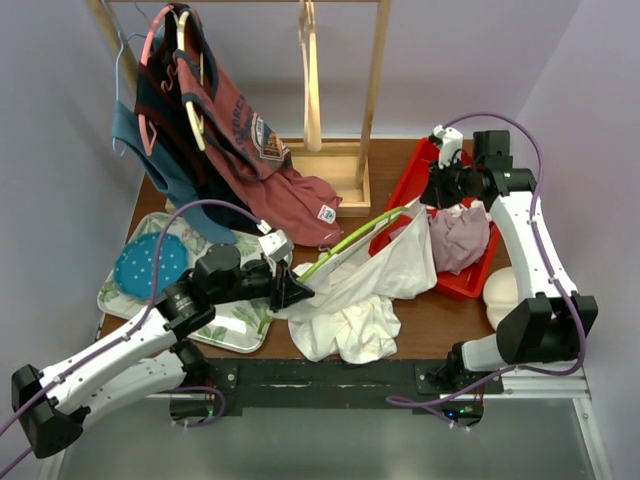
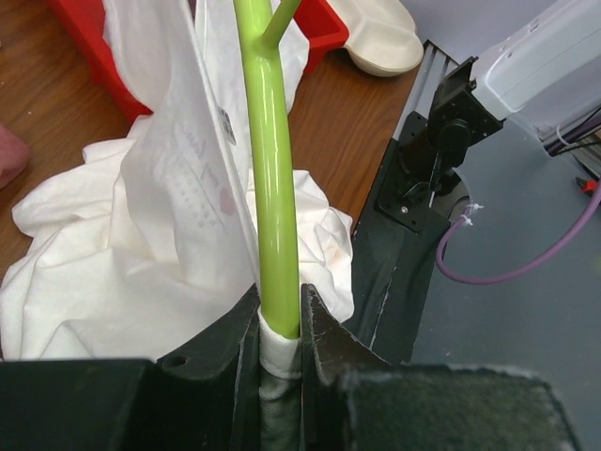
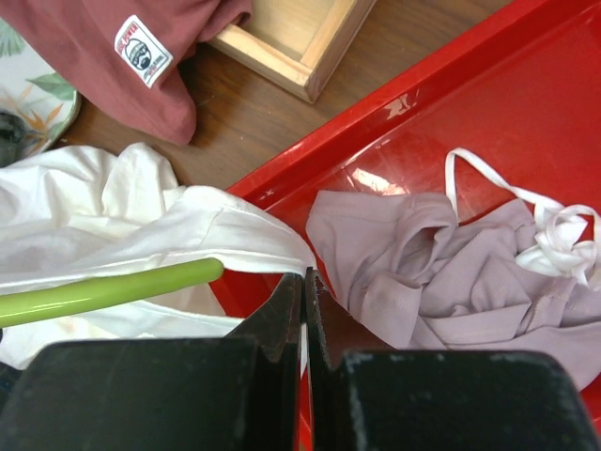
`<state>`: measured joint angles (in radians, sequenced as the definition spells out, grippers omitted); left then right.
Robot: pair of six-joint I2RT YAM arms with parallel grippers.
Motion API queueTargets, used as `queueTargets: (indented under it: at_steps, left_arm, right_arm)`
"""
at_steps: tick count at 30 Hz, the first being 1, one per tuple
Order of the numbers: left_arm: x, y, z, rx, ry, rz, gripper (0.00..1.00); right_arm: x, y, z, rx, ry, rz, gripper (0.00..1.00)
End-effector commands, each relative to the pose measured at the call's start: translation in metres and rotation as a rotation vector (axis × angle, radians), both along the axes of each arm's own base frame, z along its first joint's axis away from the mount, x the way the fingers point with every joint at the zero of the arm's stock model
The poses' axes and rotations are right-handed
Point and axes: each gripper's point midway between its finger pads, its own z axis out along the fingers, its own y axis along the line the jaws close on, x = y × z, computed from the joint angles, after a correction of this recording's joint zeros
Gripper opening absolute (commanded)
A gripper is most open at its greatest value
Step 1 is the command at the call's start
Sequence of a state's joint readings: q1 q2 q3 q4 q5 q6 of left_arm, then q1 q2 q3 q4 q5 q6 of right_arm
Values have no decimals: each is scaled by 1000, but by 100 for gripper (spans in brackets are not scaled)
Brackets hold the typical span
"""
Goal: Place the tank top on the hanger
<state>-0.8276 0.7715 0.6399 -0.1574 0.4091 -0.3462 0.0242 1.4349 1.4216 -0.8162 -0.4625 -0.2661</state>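
Presently, each item is placed against the red tray [image 1: 410,175].

Left claw [image 2: 280,329]: clenched on one end of the hanger [image 2: 268,188], with a fold of white cloth caught in the same grip. It stands well off the tray's rim, on the side toward the left arm.

Hanger: lime-green and slim. It runs from that claw to the tray's near corner, where it forks.

Tank top [image 1: 360,300]: white and thin. One edge is lifted over the tray's rim. The bulk is heaped on the counter [image 1: 440,320] just beside the tray and draped along the hanger.

Right claw [image 3: 303,301]: jaws pressed together above the tray floor, apparently pinching the tank top's raised edge. A white sliver shows between them.

Mauve cloth [image 3: 451,282]: crumpled inside the tray, just beside the right claw.

Step in hand, as judged: feeding a hanger arm into the garment's opening. To do it well, the right claw should hold its edge high and taut above the tray so the opening gapes. The left claw should push the hanger along its own length, not sideways, so the tip enters without dragging cloth. The tray rim could snag the fabric.

Not determinable:
- where the hanger's hook is;
- whether the arm already lies inside the garment or only under it;
- whether the right claw holds a strap or a hem;
- the chest print, which is at most a faint pink blur.
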Motion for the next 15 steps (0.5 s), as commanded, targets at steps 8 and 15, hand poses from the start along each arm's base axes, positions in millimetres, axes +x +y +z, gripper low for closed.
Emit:
queueTargets:
  at_steps: [8,15]
  left_arm:
    - [-1,-1,23,-61,-66,-50,0]
    - [8,3,-15,93,1,-30,0]
  right_arm:
    - [16,-11,26,-19,-90,-50,0]
    - [9,-4,57,18,-169,-13,0]
